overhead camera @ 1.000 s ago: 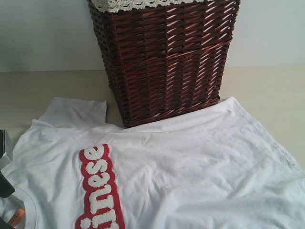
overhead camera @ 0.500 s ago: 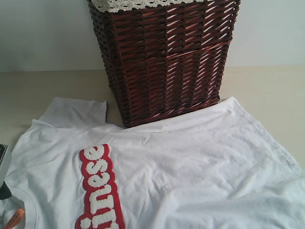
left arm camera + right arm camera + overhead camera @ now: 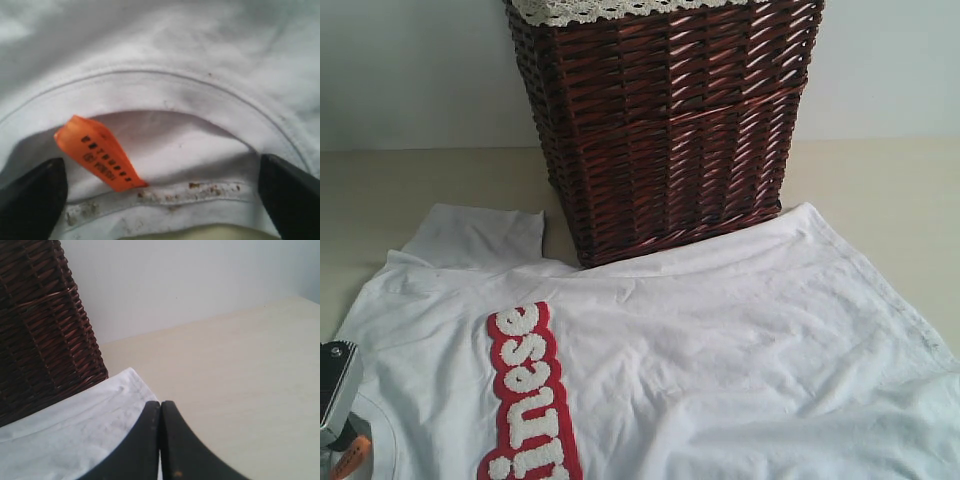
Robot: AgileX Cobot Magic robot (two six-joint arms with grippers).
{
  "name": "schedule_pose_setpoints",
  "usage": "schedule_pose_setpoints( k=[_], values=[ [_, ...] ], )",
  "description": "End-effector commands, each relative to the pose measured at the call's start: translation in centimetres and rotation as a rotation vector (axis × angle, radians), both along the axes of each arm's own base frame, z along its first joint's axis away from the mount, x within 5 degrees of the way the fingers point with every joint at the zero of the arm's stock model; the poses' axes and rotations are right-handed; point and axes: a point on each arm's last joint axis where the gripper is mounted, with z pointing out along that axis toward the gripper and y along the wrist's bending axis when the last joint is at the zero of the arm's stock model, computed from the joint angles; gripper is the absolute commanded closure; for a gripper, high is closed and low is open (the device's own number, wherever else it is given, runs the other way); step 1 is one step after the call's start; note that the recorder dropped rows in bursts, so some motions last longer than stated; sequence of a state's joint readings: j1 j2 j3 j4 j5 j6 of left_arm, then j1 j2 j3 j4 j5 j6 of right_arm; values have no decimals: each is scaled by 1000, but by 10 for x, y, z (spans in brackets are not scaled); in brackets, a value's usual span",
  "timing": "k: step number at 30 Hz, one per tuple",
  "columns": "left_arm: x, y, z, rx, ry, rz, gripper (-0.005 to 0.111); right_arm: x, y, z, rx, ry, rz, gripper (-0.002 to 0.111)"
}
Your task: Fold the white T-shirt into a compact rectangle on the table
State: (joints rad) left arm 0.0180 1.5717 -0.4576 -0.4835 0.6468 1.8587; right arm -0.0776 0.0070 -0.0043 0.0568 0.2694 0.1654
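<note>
Two strips of bare table (image 3: 880, 180) give open room in the exterior view, one at the left of the frame and one at the right, both running back to a pale wall. Between them, at upper centre, stands a dark wicker basket (image 3: 670, 130) with a lace trim (image 3: 590, 10) along its rim. The white T-shirt (image 3: 720, 330) lies spread across the lower half of the frame, running off the bottom edge and reaching the right edge. Its far edge touches the basket's base. One sleeve (image 3: 480, 235) lies flat at the left, just beside the basket. Red-banded lettering (image 3: 525, 390) runs down the lower left.

The left gripper (image 3: 160, 200) sits low in the lower left corner, over the collar. It is released: its two dark fingers (image 3: 32, 197) are spread wide, with the collar band and an orange neck tag (image 3: 97, 152) between them. The right gripper (image 3: 160, 410) is clenched, fingers pressed flat together, well above the table. It does not touch the cloth.
</note>
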Motion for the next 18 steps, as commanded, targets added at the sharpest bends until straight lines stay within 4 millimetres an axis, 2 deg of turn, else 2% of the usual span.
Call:
schedule_pose_setpoints(
  k=[1, 5, 18],
  values=[
    [3, 0, -10, 17, -18, 49, 2, 0, 0, -1, -12, -8, -4, 108],
    [4, -3, -10, -14, -9, 106, 2, 0, 0, -1, -12, -8, -4, 108],
    [4, -3, -10, -17, -4, 105, 2, 0, 0, -1, -15, -7, -4, 108]
  ],
)
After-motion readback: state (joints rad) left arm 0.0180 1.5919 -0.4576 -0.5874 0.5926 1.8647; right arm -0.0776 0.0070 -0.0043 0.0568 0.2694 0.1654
